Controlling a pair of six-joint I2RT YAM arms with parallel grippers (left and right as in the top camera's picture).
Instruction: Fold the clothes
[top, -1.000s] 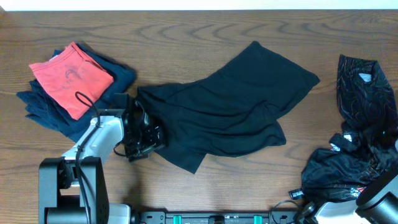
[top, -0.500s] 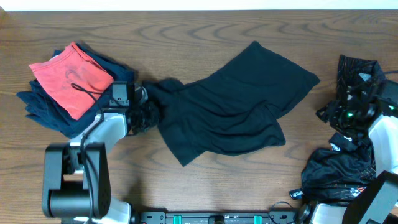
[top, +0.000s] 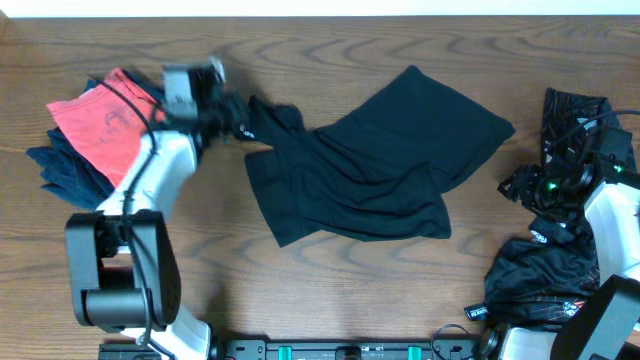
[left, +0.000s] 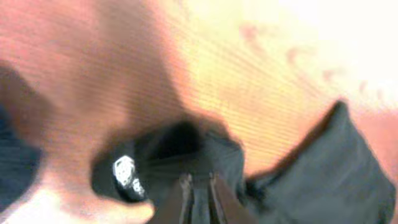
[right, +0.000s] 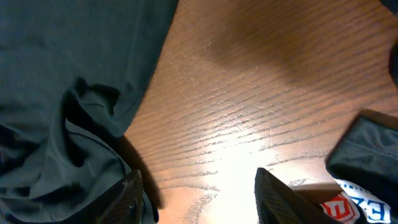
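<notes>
Since the frame one second back: left hand (top: 232, 108) has gone from the near-left edge of the black shirt (top: 380, 170) to the far-left part of the counter (top: 330, 290), and the shirt's left corner went with it. The right hand (top: 545, 188) has moved left from the right edge of the overhead view.

Counter: dark wood grain, carries everything.

Black shirt: lies mid-counter, mostly flat, with creases running toward the left hand. Its left corner is bunched into a ridge at that hand.

Left stack: red garment (top: 105, 125) lies on top of navy garments (top: 65, 170), just left of the left hand.

Right side: black garment with thin wavy lines (top: 575, 135) at the far-right edge; crumpled black pile (top: 545, 280) near-right. The right hand is between the two.

Left hand, wrist view: fingers drawn close together, pinching a fold of the black shirt.

Right hand, wrist view: fingers well apart, bare counter between them, nothing gripped; the shirt's edge is at left.

White mark (left: 124, 171) on dark fabric left of the left hand; too blurred to read.
</notes>
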